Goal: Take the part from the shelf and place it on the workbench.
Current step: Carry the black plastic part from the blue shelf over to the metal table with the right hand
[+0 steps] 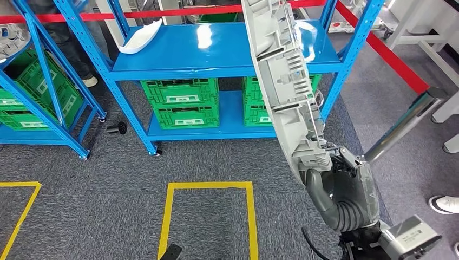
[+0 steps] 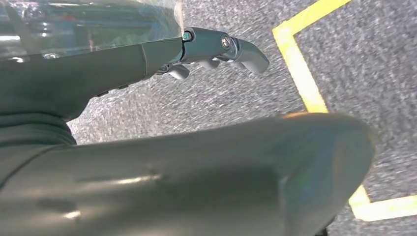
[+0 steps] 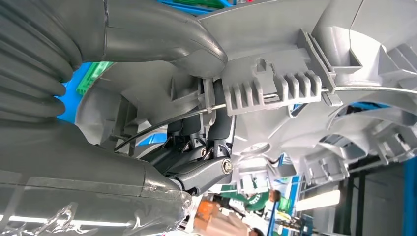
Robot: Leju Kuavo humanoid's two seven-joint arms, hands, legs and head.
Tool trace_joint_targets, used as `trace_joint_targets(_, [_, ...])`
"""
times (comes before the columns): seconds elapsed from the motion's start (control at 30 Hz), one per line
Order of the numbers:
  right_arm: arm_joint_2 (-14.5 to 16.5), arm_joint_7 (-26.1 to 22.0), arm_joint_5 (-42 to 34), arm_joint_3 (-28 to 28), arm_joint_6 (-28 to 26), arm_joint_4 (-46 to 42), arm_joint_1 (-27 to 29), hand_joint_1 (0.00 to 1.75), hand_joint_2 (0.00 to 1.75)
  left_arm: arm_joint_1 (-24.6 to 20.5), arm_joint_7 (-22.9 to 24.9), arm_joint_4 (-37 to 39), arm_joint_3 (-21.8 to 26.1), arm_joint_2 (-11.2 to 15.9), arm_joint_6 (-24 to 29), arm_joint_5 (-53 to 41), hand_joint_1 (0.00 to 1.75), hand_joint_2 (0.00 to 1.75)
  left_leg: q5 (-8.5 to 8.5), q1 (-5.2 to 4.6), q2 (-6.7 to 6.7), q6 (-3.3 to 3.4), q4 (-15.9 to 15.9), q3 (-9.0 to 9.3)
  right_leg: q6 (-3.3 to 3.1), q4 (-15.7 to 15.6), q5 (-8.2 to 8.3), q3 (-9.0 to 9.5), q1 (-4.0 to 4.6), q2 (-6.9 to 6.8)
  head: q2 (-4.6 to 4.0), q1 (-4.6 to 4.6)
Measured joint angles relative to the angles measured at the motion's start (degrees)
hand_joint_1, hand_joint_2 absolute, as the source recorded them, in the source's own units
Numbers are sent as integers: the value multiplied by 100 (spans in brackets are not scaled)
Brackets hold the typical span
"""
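Two blue shelving units are standing across the back of the room, and going from the left: the nearer unit (image 1: pixel 51 92) is carrying a green crate (image 1: pixel 40 89), with a person's legs and a white shoe (image 1: pixel 89 81) showing behind it. The wider shelf (image 1: pixel 216 49) beside it is holding a small white curved piece (image 1: pixel 139 39) on its top deck and green crates (image 1: pixel 184 103) stacked below. On the grey carpet in front, yellow tape (image 1: pixel 208 187) is marking out a rectangle.

The left hand (image 2: pixel 216 49) is hanging over that carpet beside a yellow line — its fingers (image 2: pixel 248 51) are curling loosely and holding nothing.

Further right, the part (image 1: pixel 287 81) — a long grey plastic moulding with ribs and clips on its inner face — is standing nearly upright in the air in front of the wide shelf, leaning slightly left at the top. The right hand (image 1: pixel 338 179) is gripping its lower end, the forearm angling down and away to the right. From the wrist, the thick grey thumb (image 3: pixel 162 37) is pressing on one face of the moulding while the darker fingers (image 3: pixel 206 142) are hooking in among the ribs behind it. A red barrier tape (image 1: pixel 379 46) is running along the far right, and another white shoe (image 1: pixel 445 203) is showing at the edge.
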Motion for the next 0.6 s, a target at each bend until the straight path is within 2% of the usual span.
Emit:
trace_joint_targets(0.03, [-1,1,7,1,-8,0,3,175,175,3,-10,0,-1,-1,0,-2,0,175,-284,13,0,-26,360,-65,-10,5,61,-74,0,0,0,-20])
trace_joint_targets(0.07, [-1,1,9,1,-13,0,6,175,175,2,-17,0,-1,-1,0,-3,0,175,-472,23,0,-45,705,-105,-9,14,120,-152,3,-1,0,-29])
trace_joint_targets(0.1, [-1,2,10,2,-16,0,7,175,175,1,-21,0,-2,-1,0,-3,0,175,-514,27,0,-54,933,-82,-6,29,178,-240,6,-1,0,-34])
trace_joint_targets(0.13, [-1,2,10,3,-16,0,9,175,175,0,-22,0,-2,-1,0,-3,0,175,-443,28,0,-54,1006,4,3,48,233,-330,7,0,0,-40])
trace_joint_targets(0.2, [-1,3,10,5,-16,0,11,175,175,0,-22,0,-2,-1,0,-3,0,175,-243,28,0,-45,930,178,16,76,300,-446,8,2,0,-50])
trace_joint_targets(0.27, [-1,3,10,5,-16,0,12,175,175,1,-22,0,-2,-1,0,-3,0,175,-183,28,0,-41,862,242,20,83,314,-471,8,3,0,-52])
trace_joint_targets(0.33, [-1,5,12,4,-17,-1,23,175,175,-15,-31,0,-3,2,0,-4,0,175,-198,-2,-14,43,30,805,91,106,438,-574,10,3,0,-68])
trace_joint_targets(0.4, [-5,7,18,2,-21,-2,43,175,175,-22,-40,1,-3,2,0,-5,0,175,-137,-28,-12,181,-817,1289,213,94,604,-693,5,10,0,-86])
trace_joint_targets(0.43, [-9,7,23,1,-25,-3,51,175,175,-22,-44,1,-4,1,1,-6,0,175,-56,-27,-1,235,-840,1221,257,117,553,-735,-2,14,0,-79])
trace_joint_targets(0.47, [-14,6,33,0,-31,-3,57,175,175,-23,-47,2,-4,-1,4,-8,0,175,31,-17,11,275,-864,1150,280,255,363,-798,-3,20,0,-60])
trace_joint_targets(0.53, [-19,6,71,1,-44,-4,76,175,175,-26,-58,2,-4,-8,9,-16,0,175,180,-20,22,328,-866,984,308,890,-230,-975,-9,25,0,-8])
trace_joint_targets(0.57, [-21,9,98,4,-50,-4,95,175,175,-21,-64,2,-5,-13,11,-22,0,175,249,-29,24,340,-854,893,320,1284,-452,-1044,-11,25,0,12])
trace_joint_targets(0.6, [-24,14,125,7,-57,-4,121,175,175,-13,-69,2,-7,-17,12,-29,0,175,311,-39,26,345,-840,802,328,1587,-537,-1064,-11,25,0,22])
